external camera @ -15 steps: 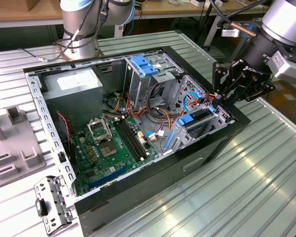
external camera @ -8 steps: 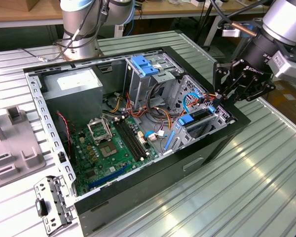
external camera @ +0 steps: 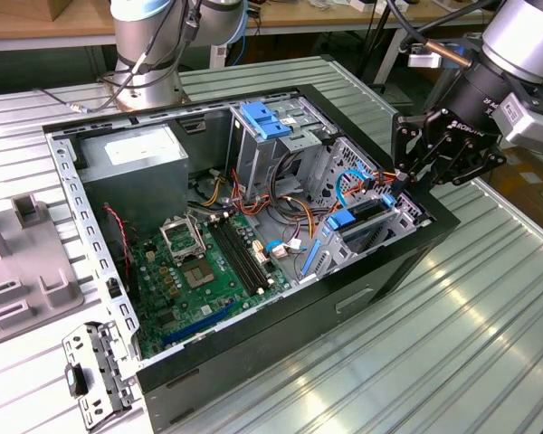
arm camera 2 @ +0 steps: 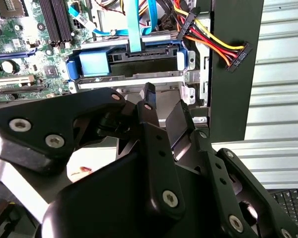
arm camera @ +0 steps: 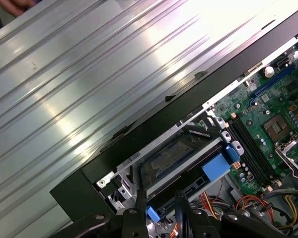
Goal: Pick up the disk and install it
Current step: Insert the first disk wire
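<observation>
The disk (external camera: 364,213) lies in the lower drive bay at the front corner of the open computer case (external camera: 407,262), its blue side rails (external camera: 341,220) showing. In the second wrist view the disk (arm camera 2: 134,63) appears edge-on, with a blue rail tab (arm camera 2: 96,65) and a light-blue cable plugged into it. In the first wrist view the disk (arm camera: 170,156) sits inside the bay frame. My gripper (external camera: 404,177) hovers just above the bay at the exterior view's right. It stands open in both wrist views (arm camera 2: 165,106) (arm camera: 159,199), with nothing between its fingers.
A bare blue bracket (external camera: 264,118) sits in the upper drive cage. The grey power-supply box (external camera: 134,155) and green motherboard (external camera: 208,262) fill the case. Orange, yellow and red cables (arm camera 2: 208,42) hang beside the bay. A loose metal bracket (external camera: 95,372) lies on the table.
</observation>
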